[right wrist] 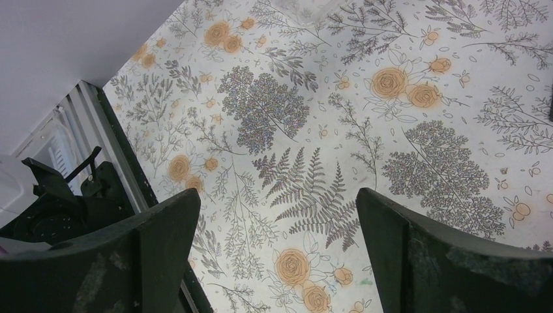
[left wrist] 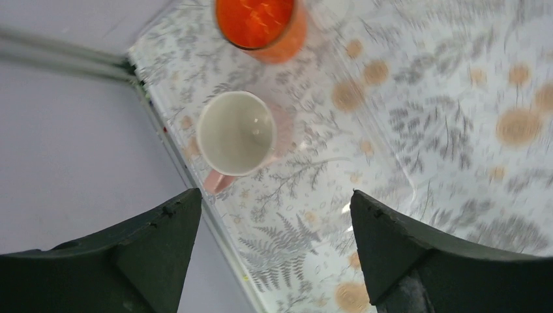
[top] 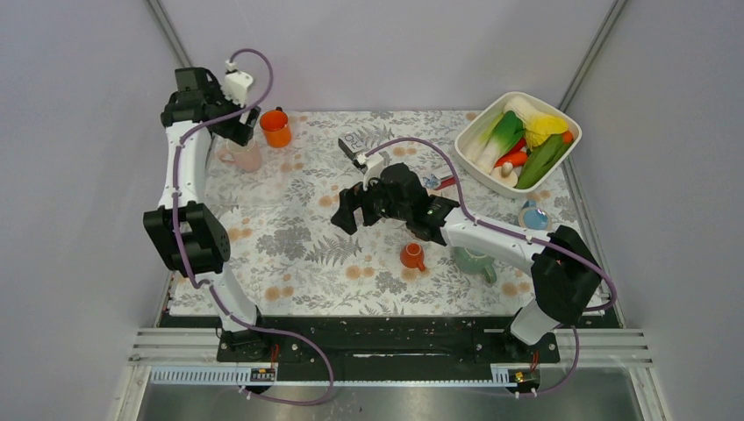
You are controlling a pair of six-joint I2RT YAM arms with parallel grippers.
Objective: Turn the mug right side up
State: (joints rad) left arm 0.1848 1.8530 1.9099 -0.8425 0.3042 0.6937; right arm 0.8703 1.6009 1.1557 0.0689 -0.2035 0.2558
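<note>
A pale pink mug (top: 241, 156) stands upright at the far left of the floral mat. In the left wrist view the pink mug (left wrist: 236, 132) shows its white inside facing up, with its handle toward the mat's edge. My left gripper (top: 232, 128) hangs above it, and in that view the left gripper (left wrist: 274, 208) is open with nothing between its fingers, clear of the mug. My right gripper (top: 353, 210) hovers over the middle of the mat. The right gripper (right wrist: 277, 208) is open and empty over bare cloth.
An orange mug (top: 276, 128) stands upright right behind the pink one. A small orange cup (top: 411, 255) and a green mug (top: 474, 261) sit near the right arm. A white bin (top: 481, 116) of toy vegetables is at the back right. The mat's left edge (left wrist: 176, 156) runs close beside the pink mug.
</note>
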